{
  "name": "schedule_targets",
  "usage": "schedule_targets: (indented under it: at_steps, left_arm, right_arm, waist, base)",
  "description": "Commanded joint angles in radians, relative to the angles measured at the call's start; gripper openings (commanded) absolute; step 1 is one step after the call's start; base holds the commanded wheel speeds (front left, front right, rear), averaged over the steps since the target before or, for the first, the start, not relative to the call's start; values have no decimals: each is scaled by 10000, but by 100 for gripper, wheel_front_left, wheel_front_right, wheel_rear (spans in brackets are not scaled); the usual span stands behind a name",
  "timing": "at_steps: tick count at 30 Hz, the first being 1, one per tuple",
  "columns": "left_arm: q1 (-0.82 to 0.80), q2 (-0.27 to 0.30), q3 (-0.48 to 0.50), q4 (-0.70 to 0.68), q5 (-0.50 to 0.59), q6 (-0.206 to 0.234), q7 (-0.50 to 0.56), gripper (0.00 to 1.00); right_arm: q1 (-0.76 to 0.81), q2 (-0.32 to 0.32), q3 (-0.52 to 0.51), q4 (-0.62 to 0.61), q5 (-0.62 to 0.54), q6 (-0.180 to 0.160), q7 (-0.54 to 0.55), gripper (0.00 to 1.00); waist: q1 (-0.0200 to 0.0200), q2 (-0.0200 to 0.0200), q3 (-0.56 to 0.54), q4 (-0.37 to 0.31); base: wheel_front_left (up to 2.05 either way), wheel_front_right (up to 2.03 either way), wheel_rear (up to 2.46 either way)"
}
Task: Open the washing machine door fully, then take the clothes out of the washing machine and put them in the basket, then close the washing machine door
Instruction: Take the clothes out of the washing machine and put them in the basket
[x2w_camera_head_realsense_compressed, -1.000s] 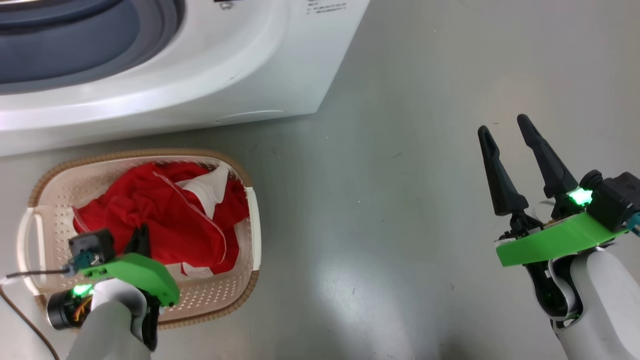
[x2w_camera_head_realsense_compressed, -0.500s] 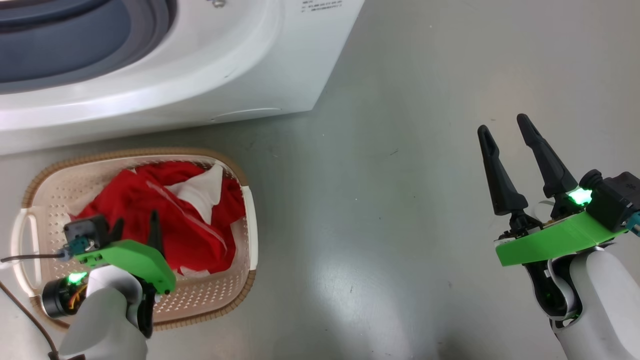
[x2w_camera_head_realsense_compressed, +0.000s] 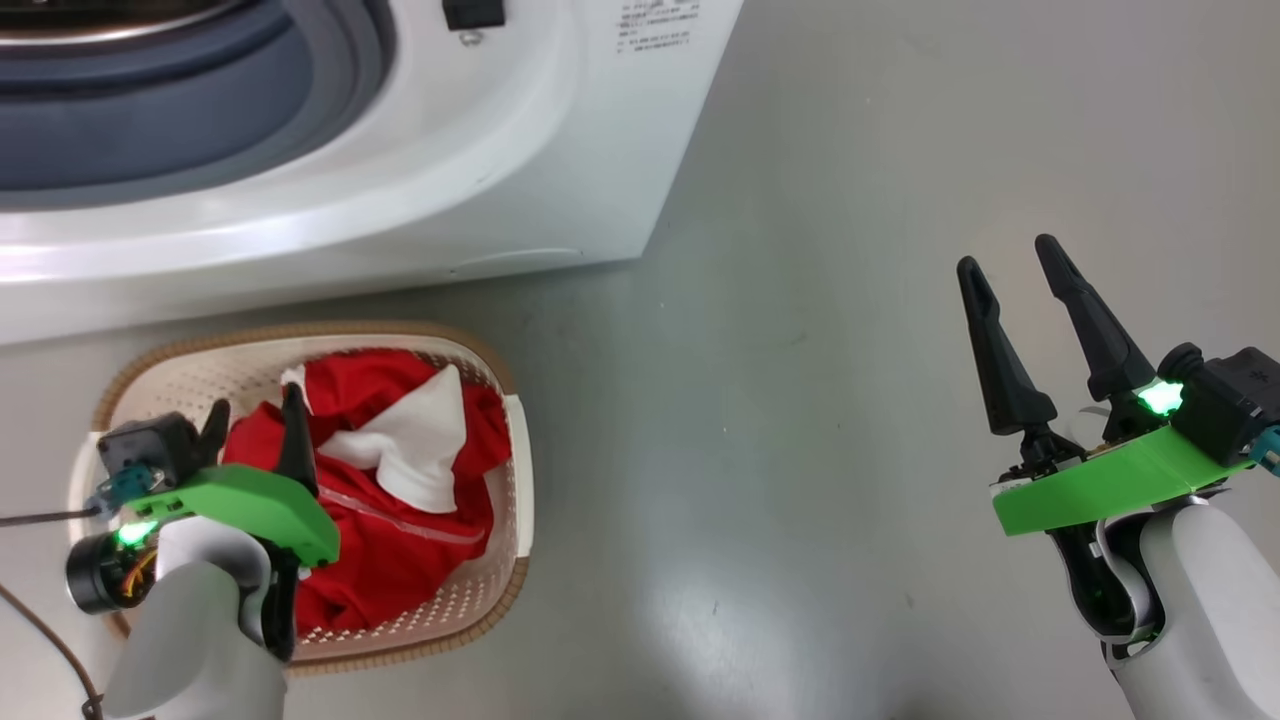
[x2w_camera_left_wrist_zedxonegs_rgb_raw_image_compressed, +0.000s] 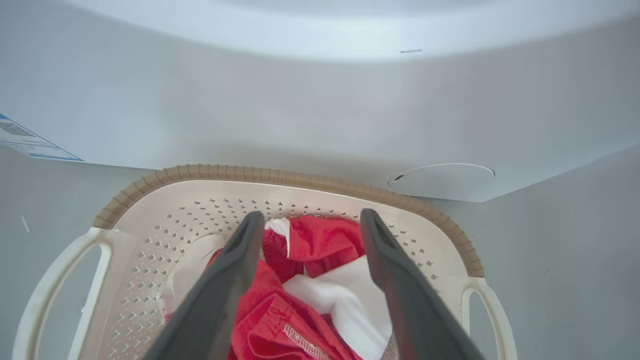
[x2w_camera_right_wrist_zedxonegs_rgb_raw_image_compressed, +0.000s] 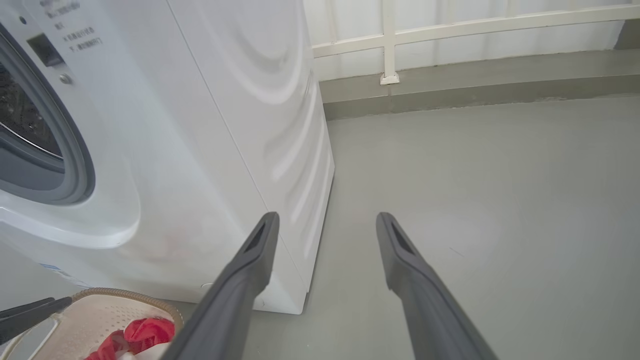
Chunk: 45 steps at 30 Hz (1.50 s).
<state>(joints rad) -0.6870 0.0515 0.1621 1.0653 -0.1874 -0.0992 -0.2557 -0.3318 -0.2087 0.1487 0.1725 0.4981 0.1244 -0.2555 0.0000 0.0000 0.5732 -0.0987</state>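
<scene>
Since left gripper (x2w_camera_head_realsense_compressed: 255, 400) parted jaws, clothes (x2w_camera_head_realsense_compressed: 400, 565) apparently resettled.

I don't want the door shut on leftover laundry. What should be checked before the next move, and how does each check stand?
1. Left gripper open, nothing pinched: ok.
2. Clothes lying inside the basket: ok.
3. Drum empty: cannot tell, too little of its inside is seen.
4. Right gripper open and empty, over bare floor: ok.
5. Door position and swing path: cannot tell.
</scene>
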Motion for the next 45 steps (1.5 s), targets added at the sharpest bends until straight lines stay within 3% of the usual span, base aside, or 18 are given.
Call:
schedule_targets:
  at_steps: [1, 27, 45]
  left_arm:
    - [504, 282, 298, -481, -33, -110, -61, 100]
    - [3581, -5, 447, -6109, 417, -311, -61, 100]
    - [5879, -11, 172, -7887, 146, -142, -61, 100]
  right_arm:
    - [263, -83, 159, -171, -60, 63, -63, 100]
    - [1656, -75, 165, 226, -70, 63, -63, 100]
    - [2792, -133, -101, 254, -104, 63, -63, 100]
  waist:
    - [0, 0, -263, 80]
    - [0, 0, -3050, 190]
    - [0, 0, -4379, 195]
  base:
    - [0, 0, 0]
    - [0, 0, 0]
    - [0, 0, 0]
